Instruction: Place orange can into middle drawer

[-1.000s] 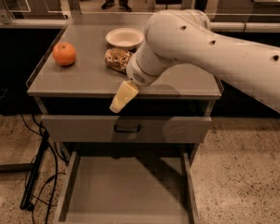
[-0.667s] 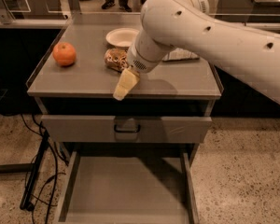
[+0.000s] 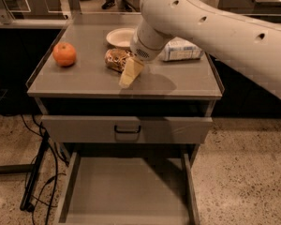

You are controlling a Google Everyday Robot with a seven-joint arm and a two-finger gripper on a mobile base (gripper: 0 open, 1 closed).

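The orange can [image 3: 115, 58] lies on its side on the grey cabinet top [image 3: 89, 78], just in front of a white bowl. My gripper [image 3: 130, 73] hangs from the big white arm [image 3: 210, 27] and sits right beside the can, at its front right, low over the top. The middle drawer [image 3: 126, 189] is pulled out wide below, with a bare flat grey floor and low side walls. Nothing lies in it.
A round orange fruit [image 3: 64, 54] sits at the left of the top. A white bowl [image 3: 120, 36] stands behind the can and a clear plastic bottle [image 3: 180, 50] lies to the right. A shut drawer face with a black loop handle [image 3: 127, 130] sits above the open drawer. Cables [image 3: 35, 182] trail on the floor at left.
My arm has swung back over the cabinet top. The gripper has moved from the front edge inward and now sits next to the can. The can has not moved.
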